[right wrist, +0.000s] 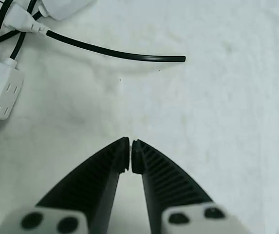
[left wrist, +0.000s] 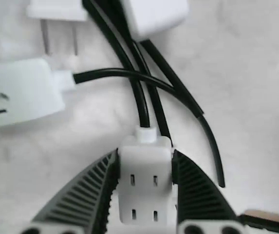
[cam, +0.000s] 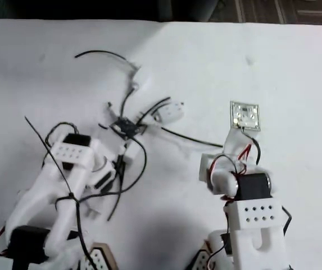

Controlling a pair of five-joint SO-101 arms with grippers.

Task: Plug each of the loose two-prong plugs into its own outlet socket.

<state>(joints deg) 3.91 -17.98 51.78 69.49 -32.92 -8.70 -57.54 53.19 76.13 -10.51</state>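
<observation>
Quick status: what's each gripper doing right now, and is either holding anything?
Left gripper: closed on the white outlet socket.
Right gripper: closed, holding nothing.

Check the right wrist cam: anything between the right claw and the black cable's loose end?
Nothing. In the right wrist view, the stretch from the right claw to the black cable's loose end is bare white table.

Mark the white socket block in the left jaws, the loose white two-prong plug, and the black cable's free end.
White plastic socket block point(left wrist: 144, 197), left wrist view: slotted face, between slot pairs.
Loose white two-prong plug point(left wrist: 56, 10), left wrist view: white body at prong base.
Black cable's free end point(right wrist: 182, 59), right wrist view: tip.
</observation>
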